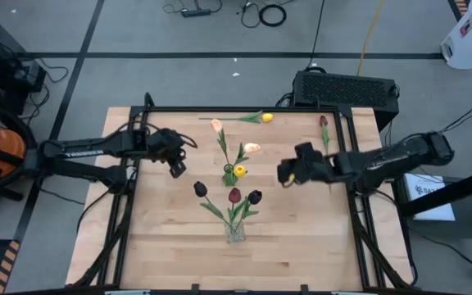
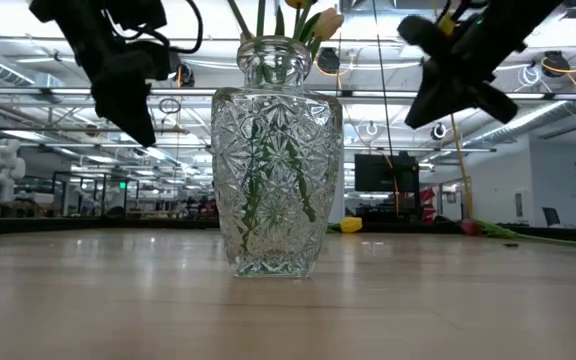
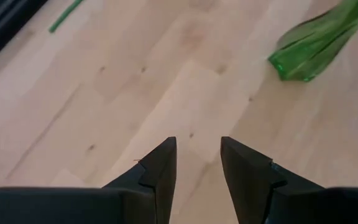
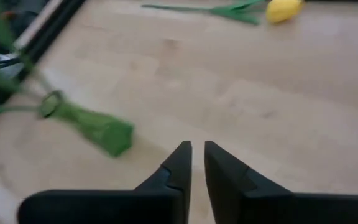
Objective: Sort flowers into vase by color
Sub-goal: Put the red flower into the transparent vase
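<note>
A green vase stands mid-table with peach and yellow tulips in it. A clear cut-glass vase stands nearer and holds three dark tulips. One yellow tulip lies flat by the far edge. One maroon tulip lies flat at the far right. My left gripper hovers open, left of the green vase. My right gripper hovers right of the green vase, its fingers a narrow gap apart. Neither holds anything.
A black frame runs around the wooden table top. Bare wood lies to the left and right of the two vases and along the near edge. The clear vase fills the middle of the low view. Behind it lies the yellow tulip.
</note>
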